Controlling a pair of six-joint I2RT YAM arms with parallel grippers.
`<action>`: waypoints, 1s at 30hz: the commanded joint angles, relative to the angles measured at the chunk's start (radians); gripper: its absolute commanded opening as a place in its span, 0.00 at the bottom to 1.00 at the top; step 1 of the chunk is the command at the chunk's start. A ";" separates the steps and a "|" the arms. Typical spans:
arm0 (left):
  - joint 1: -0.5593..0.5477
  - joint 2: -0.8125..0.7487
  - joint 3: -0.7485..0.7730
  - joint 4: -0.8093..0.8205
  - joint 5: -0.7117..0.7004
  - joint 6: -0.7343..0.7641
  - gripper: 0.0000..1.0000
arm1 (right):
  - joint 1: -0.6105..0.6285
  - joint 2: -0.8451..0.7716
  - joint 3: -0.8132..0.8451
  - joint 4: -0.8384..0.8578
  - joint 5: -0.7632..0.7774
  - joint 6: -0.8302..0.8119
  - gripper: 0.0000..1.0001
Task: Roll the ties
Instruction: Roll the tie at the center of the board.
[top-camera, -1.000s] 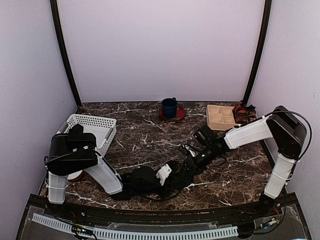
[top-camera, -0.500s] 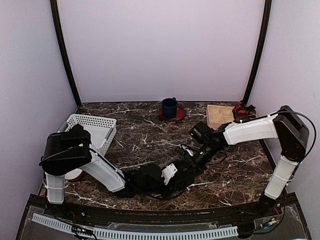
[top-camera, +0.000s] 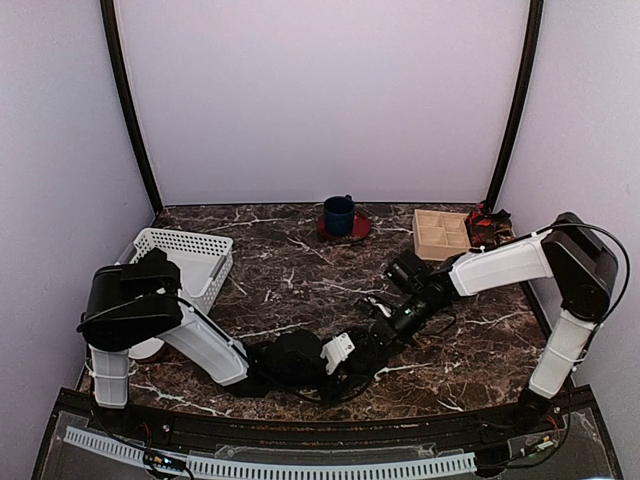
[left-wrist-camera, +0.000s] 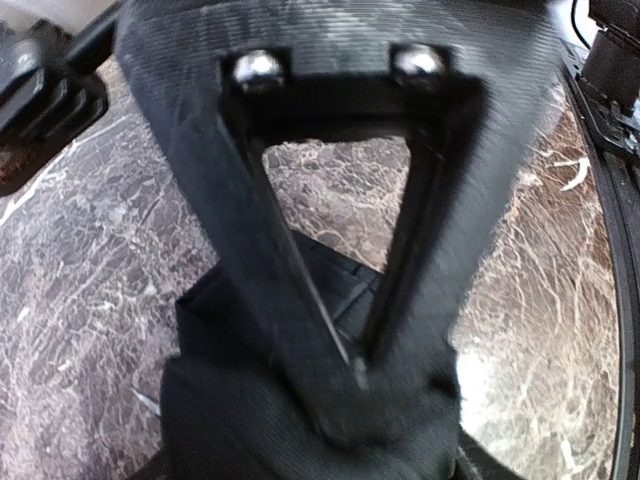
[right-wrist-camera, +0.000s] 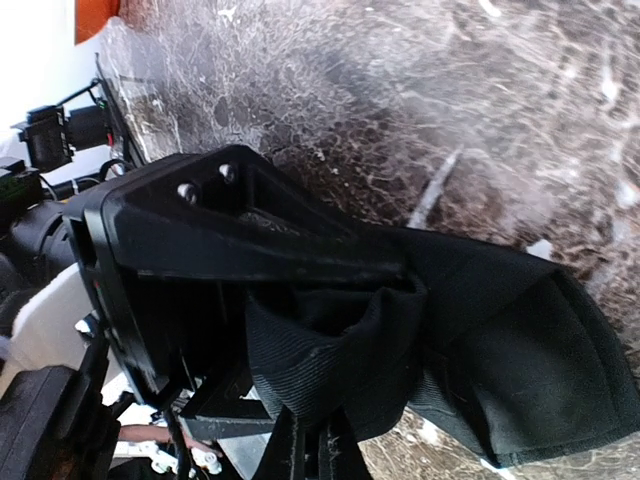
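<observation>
A black tie (top-camera: 350, 368) lies bunched on the marble table near the front centre, between both grippers. In the left wrist view my left gripper (left-wrist-camera: 357, 378) has its fingers open at the tie's folded fabric (left-wrist-camera: 250, 420). In the top view the left gripper (top-camera: 357, 352) lies low along the table. My right gripper (top-camera: 381, 329) meets it from the right. In the right wrist view its fingers (right-wrist-camera: 312, 455) are close together with a fold of the tie (right-wrist-camera: 520, 370) bunched between them. Most of the tie's length is hidden under the grippers.
A white basket (top-camera: 180, 258) stands at the left. A blue mug on a red saucer (top-camera: 339, 214) stands at the back centre. A wooden compartment box (top-camera: 441, 232) and a red-and-black object (top-camera: 488, 225) are at the back right.
The right gripper swung back and left, then came forward and down again toward the left gripper. The left gripper slid a little to the right along the table.
</observation>
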 joint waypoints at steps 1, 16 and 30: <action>-0.007 -0.020 -0.054 -0.045 0.031 0.069 0.71 | -0.040 0.020 -0.082 0.013 0.046 0.024 0.00; -0.008 0.051 0.021 0.049 0.001 0.113 0.81 | -0.151 0.112 -0.138 0.036 0.055 -0.037 0.00; 0.025 0.076 0.044 0.036 0.047 0.091 0.46 | -0.152 0.095 -0.130 -0.001 0.064 -0.070 0.00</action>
